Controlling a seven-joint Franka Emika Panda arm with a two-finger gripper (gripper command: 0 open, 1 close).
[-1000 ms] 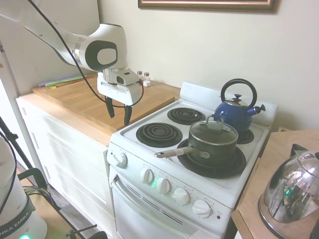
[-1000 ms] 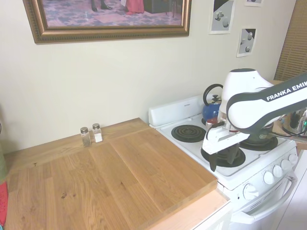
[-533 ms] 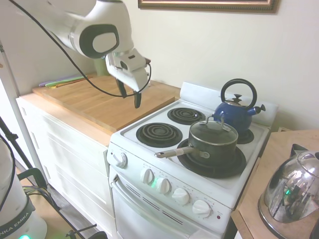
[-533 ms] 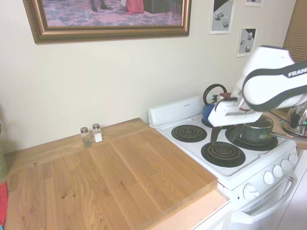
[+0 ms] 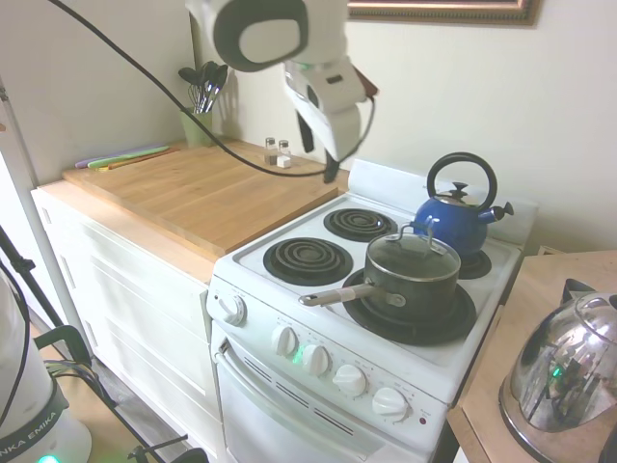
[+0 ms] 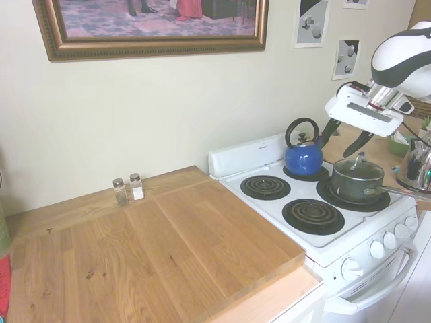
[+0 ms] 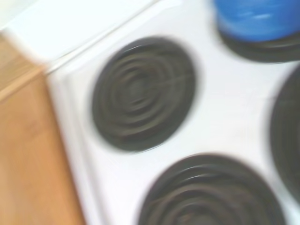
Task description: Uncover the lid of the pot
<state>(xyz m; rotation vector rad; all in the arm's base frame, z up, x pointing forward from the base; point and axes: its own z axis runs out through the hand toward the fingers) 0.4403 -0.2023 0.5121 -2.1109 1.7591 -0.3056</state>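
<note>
The dark pot (image 5: 413,282) (image 6: 357,183) stands on the stove's front burner on the kettle side, its long silvery handle (image 5: 335,294) pointing toward the knobs. The glass lid (image 5: 412,253) (image 6: 357,167) rests shut on it, arched top handle up. My gripper (image 5: 321,162) (image 6: 342,140) hangs open and empty, high over the back of the stove. It is well above the lid and touches nothing. The blurred wrist view shows only burner coils and a blue kettle (image 7: 257,18), not the pot.
A blue kettle (image 5: 457,218) (image 6: 302,156) sits on the back burner right behind the pot. A chrome kettle (image 5: 567,371) stands on the side counter. Salt and pepper shakers (image 6: 128,189) and a utensil holder (image 5: 201,106) stand by the wall on the wooden counter (image 6: 155,249).
My arm has risen and swung from the counter's edge across the stove toward the pot. The gripper stays open. Pot and lid have not moved.
</note>
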